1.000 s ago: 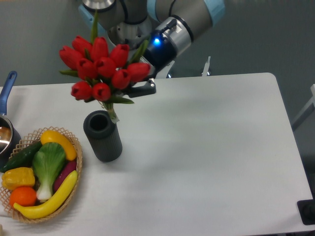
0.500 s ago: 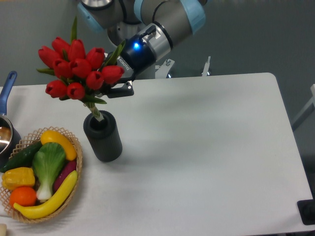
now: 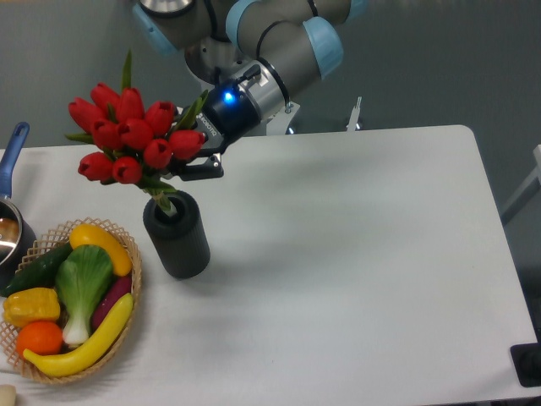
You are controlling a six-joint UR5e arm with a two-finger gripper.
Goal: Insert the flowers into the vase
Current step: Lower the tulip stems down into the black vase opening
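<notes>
A bunch of red tulip flowers point(image 3: 127, 131) with green stems and leaves hangs tilted over the left part of the table. My gripper point(image 3: 188, 161) is shut on the stems just below the buds, coming in from the right. The stem ends reach down into the round mouth of the dark grey ribbed vase point(image 3: 177, 237), which stands upright on the white table point(image 3: 355, 254). The buds lean to the left, above and beside the vase's rim.
A wicker basket point(image 3: 131, 262) with bananas, a leafy vegetable, a pepper, an orange and a cucumber stands left of the vase. A pot with a blue handle point(image 3: 13, 148) sits at the left edge. The arm point(image 3: 279, 68) reaches in from the back.
The gripper carried the flowers left and then down. The stem ends, first beside and above the vase's mouth, are now inside it.
</notes>
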